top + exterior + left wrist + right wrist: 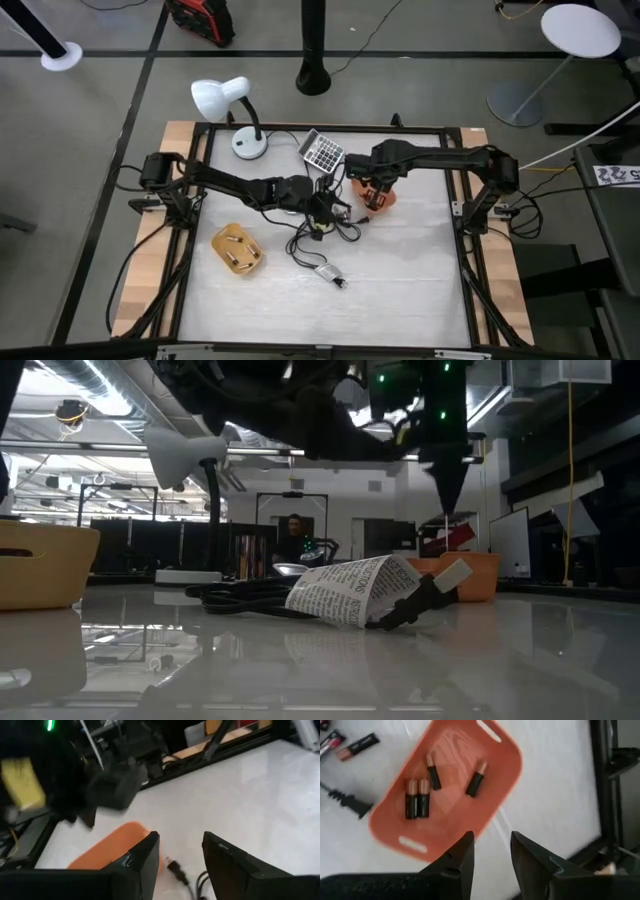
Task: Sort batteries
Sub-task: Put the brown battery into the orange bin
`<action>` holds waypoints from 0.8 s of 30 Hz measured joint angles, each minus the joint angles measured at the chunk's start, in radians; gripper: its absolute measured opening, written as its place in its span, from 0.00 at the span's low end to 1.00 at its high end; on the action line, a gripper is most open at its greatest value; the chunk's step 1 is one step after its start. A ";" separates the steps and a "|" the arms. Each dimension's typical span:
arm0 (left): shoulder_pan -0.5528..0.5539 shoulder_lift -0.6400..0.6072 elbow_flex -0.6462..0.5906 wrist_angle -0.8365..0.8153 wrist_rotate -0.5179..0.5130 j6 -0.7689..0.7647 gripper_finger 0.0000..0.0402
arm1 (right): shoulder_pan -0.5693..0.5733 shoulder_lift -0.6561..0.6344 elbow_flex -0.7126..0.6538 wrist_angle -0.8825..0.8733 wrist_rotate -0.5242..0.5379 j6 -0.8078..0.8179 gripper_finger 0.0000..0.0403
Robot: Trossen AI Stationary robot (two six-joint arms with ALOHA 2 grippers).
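Observation:
Several dark batteries with copper ends (pixel 423 804) lie flat in the orange tray (pixel 490 755), which sits on the table right of centre (pixel 385 199). Two more batteries (pixel 362 744) lie on the table beside that tray. My right gripper (pixel 492 845) hovers open and empty above the tray's edge (pixel 370 190), pointing down (pixel 447 485). My left gripper (pixel 181 851) is open and empty over the cable tangle (pixel 320 205), next to the orange tray (pixel 110 851). A yellow tray (pixel 238 248) sits toward the near left.
Black cables (pixel 322 232) with plugs (pixel 175 869) sprawl at table centre, with a printed label on one of them by its plug. A calculator (pixel 322 150) and a white desk lamp (pixel 248 143) stand near the far edge. A person (pixel 293 532) shows in the room behind.

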 joint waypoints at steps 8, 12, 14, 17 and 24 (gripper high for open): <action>-0.038 -0.003 0.004 0.010 0.006 0.006 0.36 | -0.083 0.004 -0.159 0.378 -0.184 -0.016 0.30; -0.052 -0.004 0.006 0.014 0.007 0.009 0.36 | -0.122 0.005 -0.202 0.480 -0.246 -0.016 0.30; -0.056 -0.004 0.006 0.021 0.007 0.009 0.36 | -0.135 0.005 -0.216 0.501 -0.257 -0.016 0.30; -0.061 -0.004 0.006 0.033 0.007 0.009 0.36 | -0.151 0.011 -0.225 0.512 -0.270 -0.016 0.30; -0.061 -0.005 0.006 -0.049 0.008 -0.014 0.36 | -0.197 0.001 -0.205 0.469 -0.262 -0.035 0.30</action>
